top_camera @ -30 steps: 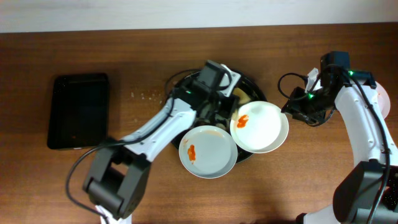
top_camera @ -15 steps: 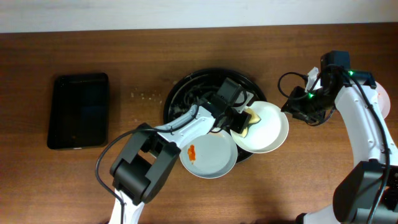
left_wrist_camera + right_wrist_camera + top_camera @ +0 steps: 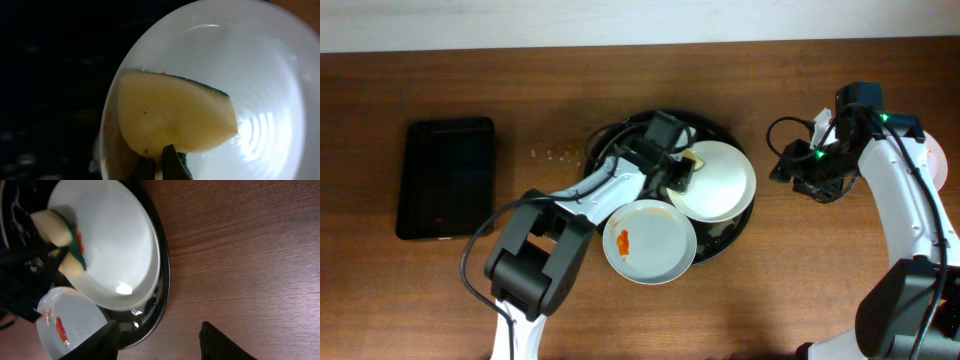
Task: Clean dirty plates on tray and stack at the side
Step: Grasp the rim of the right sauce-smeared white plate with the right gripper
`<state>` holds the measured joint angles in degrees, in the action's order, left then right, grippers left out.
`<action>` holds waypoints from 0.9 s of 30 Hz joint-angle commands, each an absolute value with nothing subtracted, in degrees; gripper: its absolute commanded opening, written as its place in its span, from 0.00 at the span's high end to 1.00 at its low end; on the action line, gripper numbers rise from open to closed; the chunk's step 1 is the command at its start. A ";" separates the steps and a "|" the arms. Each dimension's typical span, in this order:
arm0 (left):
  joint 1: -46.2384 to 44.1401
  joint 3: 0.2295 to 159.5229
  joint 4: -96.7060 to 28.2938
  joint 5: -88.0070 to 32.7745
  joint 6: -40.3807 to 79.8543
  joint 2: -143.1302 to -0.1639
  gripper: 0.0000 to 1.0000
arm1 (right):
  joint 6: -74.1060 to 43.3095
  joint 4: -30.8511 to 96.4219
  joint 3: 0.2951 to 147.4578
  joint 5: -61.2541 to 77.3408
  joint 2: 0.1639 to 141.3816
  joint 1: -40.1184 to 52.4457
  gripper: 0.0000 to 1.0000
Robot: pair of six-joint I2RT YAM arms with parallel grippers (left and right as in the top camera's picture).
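Overhead, two plates lie on the round black tray [image 3: 720, 128]: a red-smeared white plate [image 3: 720, 185] at 3 o'clock and a red-smeared plate [image 3: 650, 242] at 6 o'clock, overhanging the rim. At 3 o'clock of the tray, the wooden table [image 3: 800, 280] is open. The left gripper [image 3: 675, 175] clamps a yellow sponge [image 3: 175, 117] on the upper plate's 10 o'clock edge. The right gripper [image 3: 782, 170] hovers over the wood, its jaws apart and empty.

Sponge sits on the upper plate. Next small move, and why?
Probably keep the sponge on the upper plate while the right gripper moves in to its right edge: the upper one still shows a red smear by the sponge.
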<state>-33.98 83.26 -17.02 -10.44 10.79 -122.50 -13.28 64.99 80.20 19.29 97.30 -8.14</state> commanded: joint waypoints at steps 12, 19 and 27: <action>-33.21 84.60 -16.82 -11.29 11.31 -123.22 1.00 | -18.04 42.50 67.16 17.15 96.92 1.06 0.67; -33.21 87.55 -19.18 -11.33 11.31 -123.20 1.00 | -23.03 37.58 61.43 10.81 97.93 2.94 0.67; -33.21 87.59 -19.44 -11.81 11.31 -123.20 1.00 | -23.07 32.36 59.27 12.64 101.56 3.05 0.76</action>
<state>-33.15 86.26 -19.49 -10.48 10.79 -122.50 -22.52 33.54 59.81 12.67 99.66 2.48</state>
